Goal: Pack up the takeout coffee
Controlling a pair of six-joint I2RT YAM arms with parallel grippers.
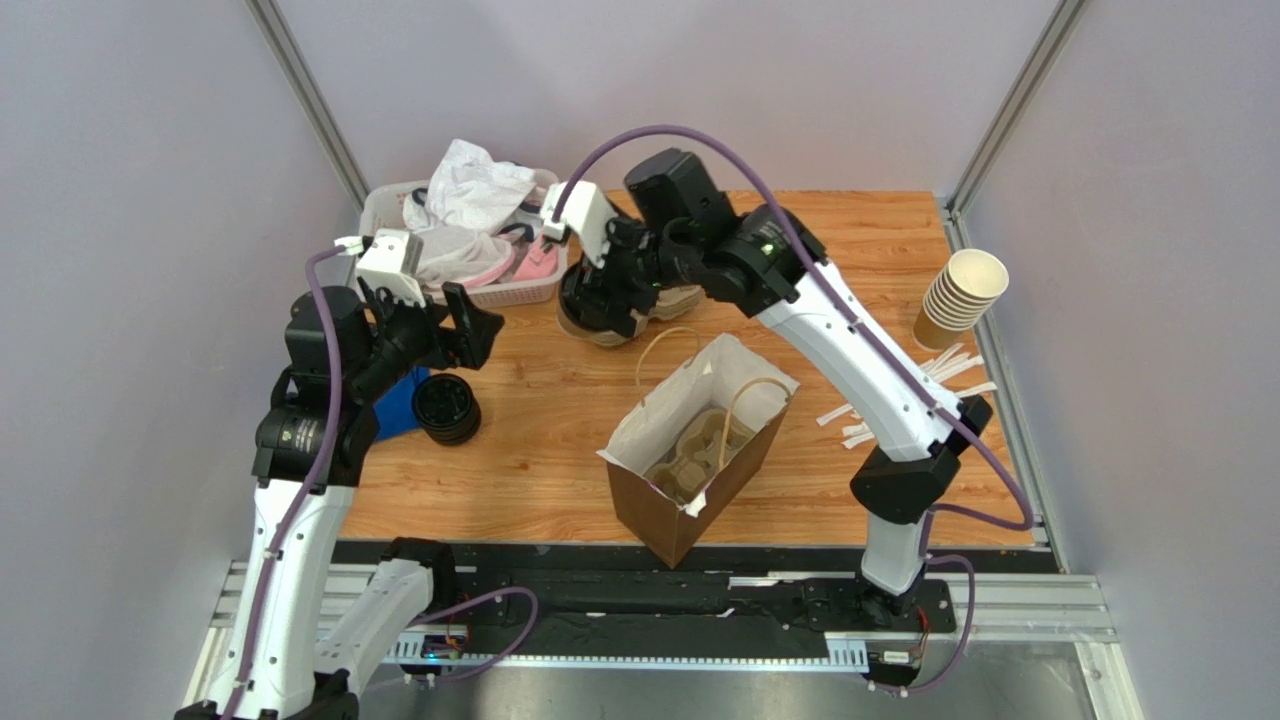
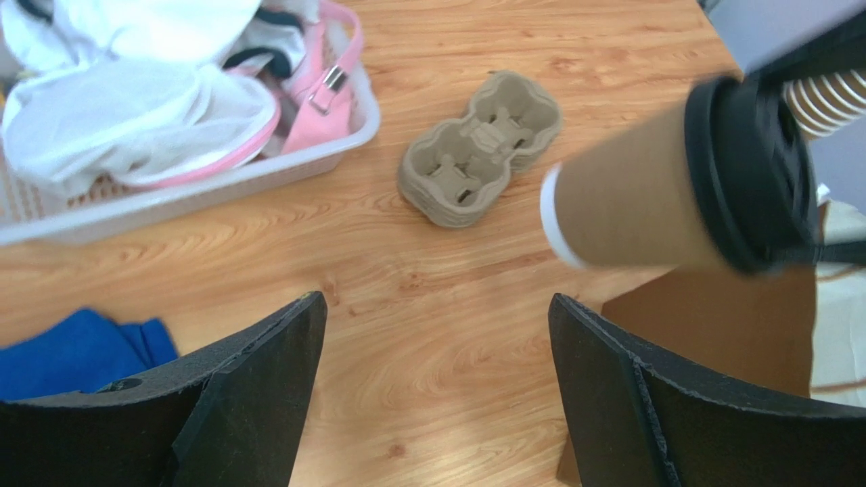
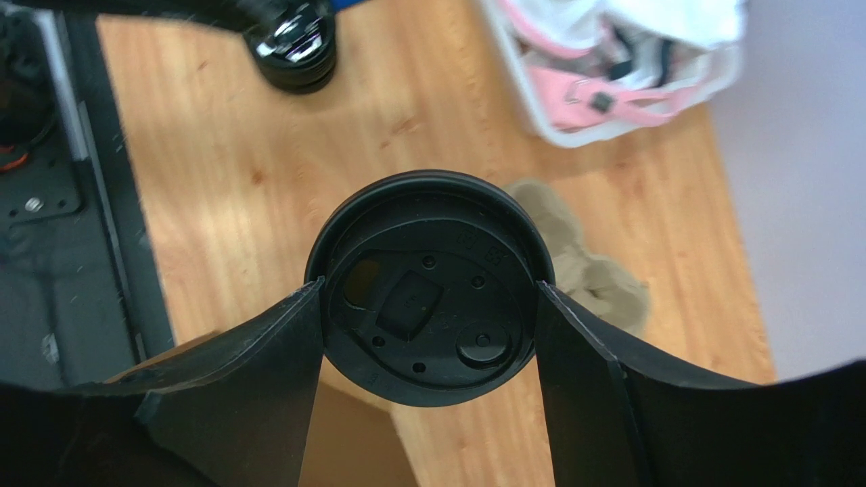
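The takeout coffee (image 2: 630, 203), a tan paper cup with a black lid (image 3: 427, 289), hangs above the wooden table. My right gripper (image 3: 429, 288) is shut on it just below the lid rim, one finger on each side. In the top view this gripper (image 1: 601, 308) is behind the open brown paper bag (image 1: 661, 518) and hides most of the cup. A pulp cup carrier (image 1: 694, 455) lies inside the bag. My left gripper (image 2: 437, 304) is open and empty over bare wood, a short way left of the cup, and shows at the left (image 1: 443, 327).
A stack of pulp carriers (image 2: 478, 152) lies on the table under the cup. A white basket (image 2: 203, 193) of cloths stands at the back left. Black lids (image 1: 446, 408) and a blue cloth (image 1: 398, 402) lie near my left arm. Lidless cups (image 1: 957, 296) and white sticks (image 1: 917, 390) are at the right.
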